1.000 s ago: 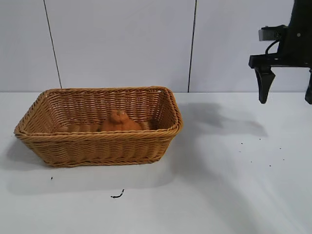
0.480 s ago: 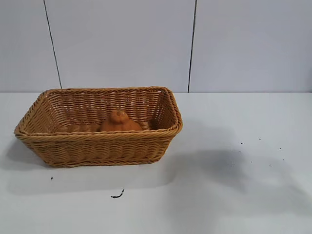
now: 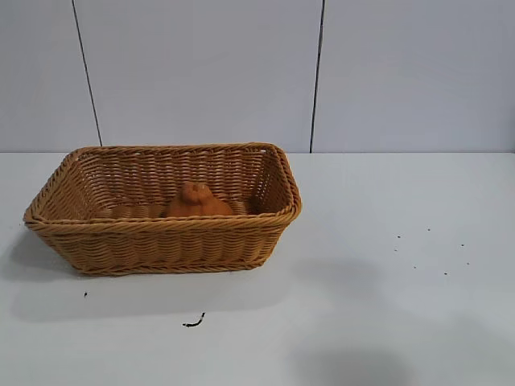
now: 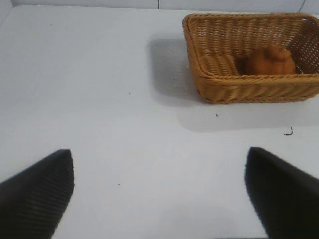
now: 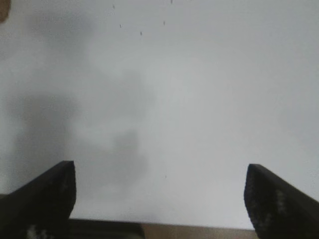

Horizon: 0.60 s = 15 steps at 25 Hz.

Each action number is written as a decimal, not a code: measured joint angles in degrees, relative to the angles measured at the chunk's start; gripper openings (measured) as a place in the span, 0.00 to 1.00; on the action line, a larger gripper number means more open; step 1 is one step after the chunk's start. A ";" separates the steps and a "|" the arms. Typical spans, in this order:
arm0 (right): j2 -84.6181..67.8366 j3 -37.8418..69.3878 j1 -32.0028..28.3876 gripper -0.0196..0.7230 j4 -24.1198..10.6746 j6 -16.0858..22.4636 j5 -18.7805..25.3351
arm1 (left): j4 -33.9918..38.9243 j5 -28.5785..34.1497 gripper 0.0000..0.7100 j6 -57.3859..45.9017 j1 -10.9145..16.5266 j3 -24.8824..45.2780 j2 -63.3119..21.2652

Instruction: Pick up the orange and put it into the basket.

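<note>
The orange (image 3: pixel 198 201) sat inside the basket (image 3: pixel 161 233) at the frame's left, so the task looked finished. Both arms were outside the exterior view; the left gripper (image 4: pixel 159 194) and right gripper (image 5: pixel 159 199) were spread wide, empty, over bare table (image 3: pixel 386 305).

Lower half of the orange (image 3: pixel 197 201) hidden behind the near wall of the basket (image 3: pixel 161 241) in the exterior view. Far right corner of the basket cut off at the right edge of the left wrist view. Left claw (image 4: pixel 159 194) and right claw (image 5: pixel 159 199) seen only as dark fingertips cropped at the bottom corners, spread wide apart; both arms outside the exterior view. Small dark scrap (image 3: pixel 193 322) on the desk (image 3: pixel 386 305) too small to identify.
</note>
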 joint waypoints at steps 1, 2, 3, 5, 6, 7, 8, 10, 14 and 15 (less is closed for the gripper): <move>0.00 0.00 0.00 0.88 0.00 0.00 0.00 | 0.00 0.00 0.94 0.00 0.00 0.00 0.00; -2.44 0.02 0.00 0.88 0.00 0.00 -0.05 | 0.00 0.00 0.94 0.00 0.00 0.00 0.00; -3.96 0.07 0.00 0.88 0.00 0.00 -0.05 | 0.00 0.00 0.94 0.00 0.00 0.00 0.00; -7.34 0.09 0.00 0.88 0.00 0.00 -0.10 | 0.00 0.00 0.94 0.00 0.00 0.00 0.00; -8.52 0.09 0.00 0.88 0.06 0.00 -0.02 | 0.00 0.00 0.94 0.00 0.00 0.00 0.00; -9.10 0.09 0.00 0.88 0.40 0.00 -0.02 | 0.00 0.00 0.94 0.00 0.00 0.00 0.00; -9.37 0.09 0.00 0.88 0.40 0.00 -0.02 | 0.00 -0.07 0.94 0.00 0.00 0.00 0.00; -9.37 0.09 0.00 0.88 0.40 0.00 -0.02 | 0.00 -0.07 0.94 0.00 0.00 0.00 0.00; -9.37 0.09 0.00 0.88 0.40 0.00 -0.09 | 0.00 -0.02 0.94 0.00 0.00 0.00 0.00; -9.37 0.09 0.00 0.88 0.40 0.00 -0.09 | 0.00 -0.02 0.94 0.00 0.00 0.00 0.00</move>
